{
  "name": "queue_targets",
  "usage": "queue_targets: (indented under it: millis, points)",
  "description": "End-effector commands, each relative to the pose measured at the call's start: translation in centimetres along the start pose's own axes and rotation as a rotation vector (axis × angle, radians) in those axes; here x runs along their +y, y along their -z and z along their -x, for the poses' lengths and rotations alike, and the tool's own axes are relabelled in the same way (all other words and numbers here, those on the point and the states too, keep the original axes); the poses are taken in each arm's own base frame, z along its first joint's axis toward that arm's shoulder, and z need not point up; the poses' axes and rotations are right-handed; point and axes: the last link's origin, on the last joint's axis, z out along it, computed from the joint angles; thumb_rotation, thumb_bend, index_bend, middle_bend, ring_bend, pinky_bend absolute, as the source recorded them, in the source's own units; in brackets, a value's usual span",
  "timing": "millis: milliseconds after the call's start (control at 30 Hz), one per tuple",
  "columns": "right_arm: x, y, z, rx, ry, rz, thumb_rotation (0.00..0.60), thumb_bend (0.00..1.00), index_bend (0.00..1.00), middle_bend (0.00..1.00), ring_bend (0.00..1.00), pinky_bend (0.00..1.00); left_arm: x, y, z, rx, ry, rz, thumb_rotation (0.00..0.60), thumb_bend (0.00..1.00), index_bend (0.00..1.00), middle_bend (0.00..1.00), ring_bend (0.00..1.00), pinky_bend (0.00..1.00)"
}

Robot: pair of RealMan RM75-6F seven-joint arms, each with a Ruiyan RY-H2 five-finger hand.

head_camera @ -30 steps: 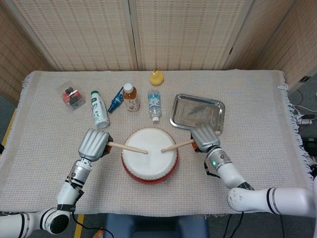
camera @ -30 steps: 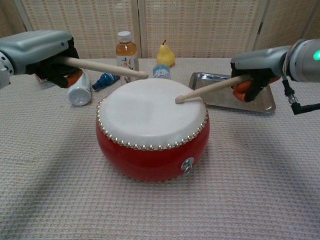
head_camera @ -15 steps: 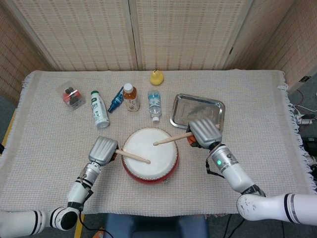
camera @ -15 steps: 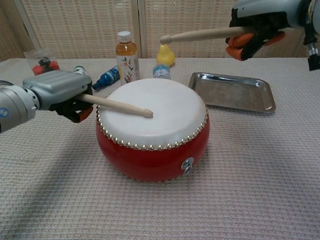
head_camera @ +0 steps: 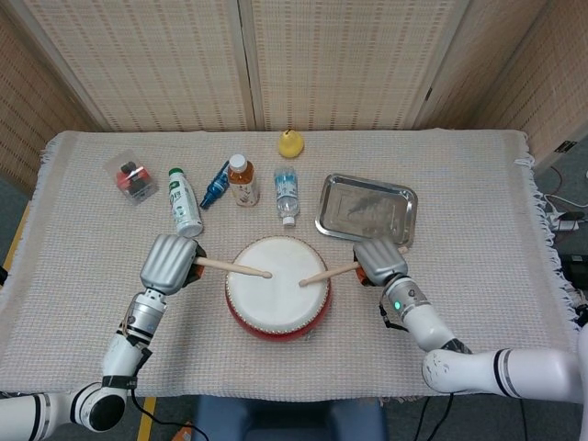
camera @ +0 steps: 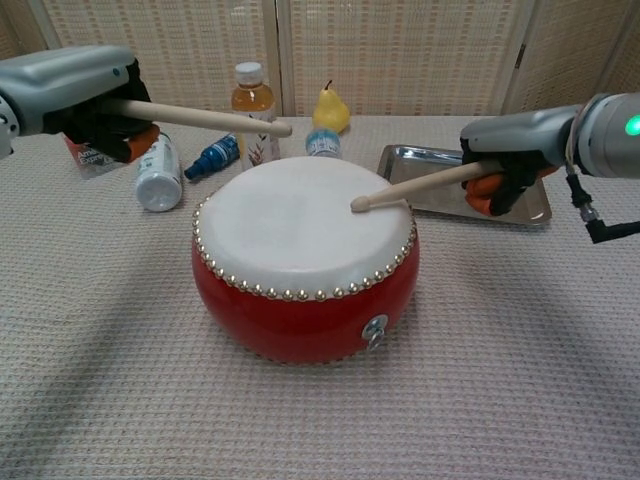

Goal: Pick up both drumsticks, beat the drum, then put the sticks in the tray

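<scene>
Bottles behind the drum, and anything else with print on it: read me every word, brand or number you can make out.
No text can be read.
White bottle lying on its side: green print, too blurred.
Amber tea bottle: label design only, lettering too small.
Small water bottle: blue label, illegible.
Blue bottle, drum, tray: no lettering visible.

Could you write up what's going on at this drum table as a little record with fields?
Activity: drumming
Left hand: holds left stick raised above the drum
Right hand: holds right stick, tip on the drumhead
Tray: behind the drum on the right, no sticks in it
Behind the drum: bottles, a yellow pear
</scene>
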Motion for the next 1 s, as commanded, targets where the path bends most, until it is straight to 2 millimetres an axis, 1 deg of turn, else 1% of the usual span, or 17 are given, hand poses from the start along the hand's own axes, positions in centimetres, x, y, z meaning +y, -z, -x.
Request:
queue_targets:
  millis: [33,100,167,233,300,333,433,567,667,733,800,867,933,967,1000]
  points:
    - [-0.7,0.2,-1.1,0.042,-0.044,-0.013,0.600,0.78,1.00,1.00,1.00,1.00,0.2,-0.1,1.3,-0.039,-0.015,0.007,0.600,0.86,1.00,1.00,1.00,1.00]
    - [-1.1,1.0,-2.8,0.100,-0.118,-0.045,0.600,0.78,1.00,1.00,1.00,1.00,0.6,-0.2,2.7,-0.076,-0.038,0.019,0.600,0.86,1.00,1.00,1.00,1.00]
    - [-1.2,2.2,-4.3,0.146,-0.153,-0.077,0.600,0.78,1.00,1.00,1.00,1.00,1.0,-0.3,4.2,-0.117,-0.057,0.029,0.600,0.86,1.00,1.00,1.00,1.00]
    - [-1.1,3.1,-5.3,0.169,-0.169,-0.094,0.600,0.78,1.00,1.00,1.00,1.00,1.4,-0.4,5.6,-0.158,-0.085,0.037,0.600,0.86,1.00,1.00,1.00,1.00]
    - [-1.0,3.5,-5.7,0.178,-0.176,-0.098,0.600,0.78,1.00,1.00,1.00,1.00,1.5,-0.4,6.3,-0.178,-0.110,0.038,0.600,0.86,1.00,1.00,1.00,1.00]
    - [-0.9,3.6,-5.8,0.179,-0.177,-0.098,0.600,0.78,1.00,1.00,1.00,1.00,1.5,-0.5,6.3,-0.176,-0.113,0.034,0.600,0.86,1.00,1.00,1.00,1.00]
    - [-0.5,3.3,-5.2,0.150,-0.159,-0.086,0.600,0.78,1.00,1.00,1.00,1.00,1.3,-0.6,5.1,-0.123,-0.079,0.015,0.600,0.86,1.00,1.00,1.00,1.00]
    - [-0.3,1.8,-2.9,0.078,-0.116,-0.061,0.600,0.78,1.00,1.00,1.00,1.00,0.8,-0.1,2.2,-0.039,-0.002,0.004,0.600,0.86,1.00,1.00,1.00,1.00]
    - [-0.2,0.5,-1.2,0.031,-0.074,-0.036,0.600,0.78,1.00,1.00,1.00,1.00,0.6,0.3,0.5,-0.010,0.057,0.006,0.600,0.86,1.00,1.00,1.00,1.00]
    - [0.0,-0.2,-0.2,0.007,-0.048,-0.018,0.600,0.78,1.00,1.00,1.00,1.00,0.4,0.3,0.0,0.004,0.055,0.007,0.600,0.86,1.00,1.00,1.00,1.00]
    - [0.1,-0.7,0.6,-0.011,-0.020,0.003,0.600,0.78,1.00,1.00,1.00,1.00,0.2,0.3,0.1,0.002,0.047,0.005,0.600,0.86,1.00,1.00,1.00,1.00]
    - [0.0,-0.9,0.8,-0.013,-0.006,0.014,0.600,0.78,1.00,1.00,1.00,1.00,0.3,0.2,0.8,-0.017,0.031,0.004,0.600,0.86,1.00,1.00,1.00,1.00]
    - [-0.3,-0.6,0.0,0.009,-0.033,0.006,0.600,0.78,1.00,1.00,1.00,1.00,0.4,0.1,1.9,-0.041,0.004,0.007,0.600,0.86,1.00,1.00,1.00,1.00]
    - [-0.7,-0.2,-1.1,0.046,-0.082,-0.010,0.600,0.78,1.00,1.00,1.00,1.00,0.5,0.0,2.8,-0.061,-0.023,0.012,0.600,0.86,1.00,1.00,1.00,1.00]
    - [-0.8,0.2,-1.9,0.067,-0.110,-0.023,0.600,0.78,1.00,1.00,1.00,1.00,0.6,0.0,3.5,-0.079,-0.048,0.016,0.600,0.86,1.00,1.00,1.00,1.00]
